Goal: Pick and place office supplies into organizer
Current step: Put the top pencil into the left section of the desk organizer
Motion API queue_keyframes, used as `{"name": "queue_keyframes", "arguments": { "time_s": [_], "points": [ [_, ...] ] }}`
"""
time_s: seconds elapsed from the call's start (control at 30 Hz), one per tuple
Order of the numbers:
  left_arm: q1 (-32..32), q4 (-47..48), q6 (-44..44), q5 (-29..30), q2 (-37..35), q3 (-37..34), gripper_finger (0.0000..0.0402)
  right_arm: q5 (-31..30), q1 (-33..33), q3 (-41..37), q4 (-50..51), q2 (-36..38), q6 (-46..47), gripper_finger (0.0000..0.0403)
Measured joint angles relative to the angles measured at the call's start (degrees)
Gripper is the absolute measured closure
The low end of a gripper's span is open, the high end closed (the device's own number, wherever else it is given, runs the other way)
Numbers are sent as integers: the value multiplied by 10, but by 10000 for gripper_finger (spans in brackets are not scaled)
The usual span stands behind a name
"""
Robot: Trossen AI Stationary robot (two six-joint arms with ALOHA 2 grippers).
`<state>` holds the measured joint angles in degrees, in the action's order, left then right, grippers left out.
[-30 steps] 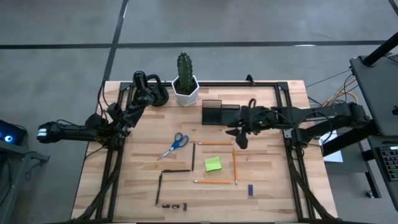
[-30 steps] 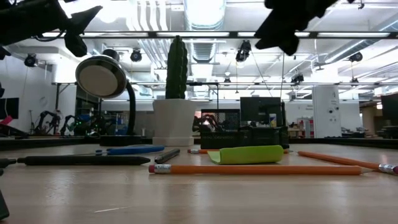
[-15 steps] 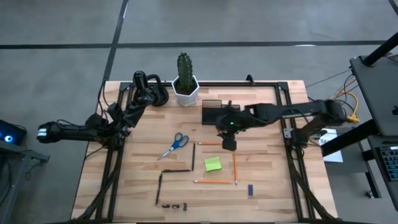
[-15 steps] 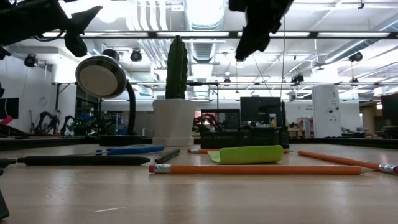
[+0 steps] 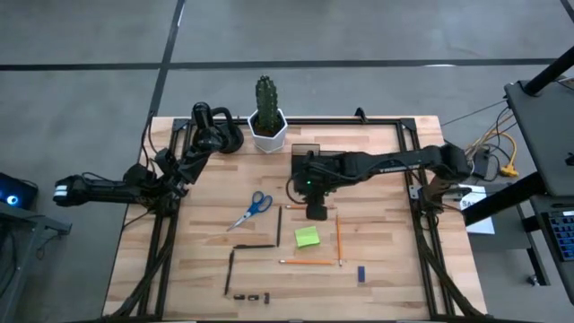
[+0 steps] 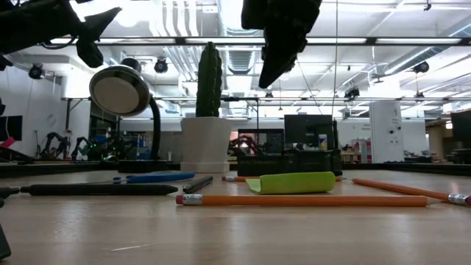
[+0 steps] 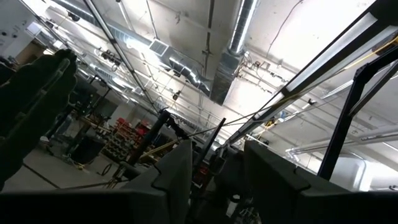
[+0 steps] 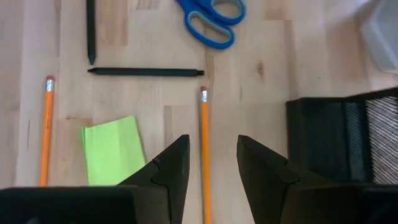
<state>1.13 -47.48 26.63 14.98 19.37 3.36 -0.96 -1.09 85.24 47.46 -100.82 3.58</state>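
1. your right gripper hangs above the bench with its fingers spread and nothing between them, over the pencil at the organizer's 6 o'clock.
2. the organizer stands at the cactus pot's 4 o'clock.
3. the sticky pad lies at 6 o'clock of that gripper, the scissors at its 9 o'clock.
4. your left gripper waits off the bench at 9 o'clock; it is partly open.
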Motion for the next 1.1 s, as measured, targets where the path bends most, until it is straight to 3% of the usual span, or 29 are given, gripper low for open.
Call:
{"name": "queue_keyframes", "arguments": {
  "time_s": [1.1],
  "points": [
    [0, 0, 1, 0, 1, -10, 271, 14, 1, 5, -14, -171, -48, 305]
  ]
}}
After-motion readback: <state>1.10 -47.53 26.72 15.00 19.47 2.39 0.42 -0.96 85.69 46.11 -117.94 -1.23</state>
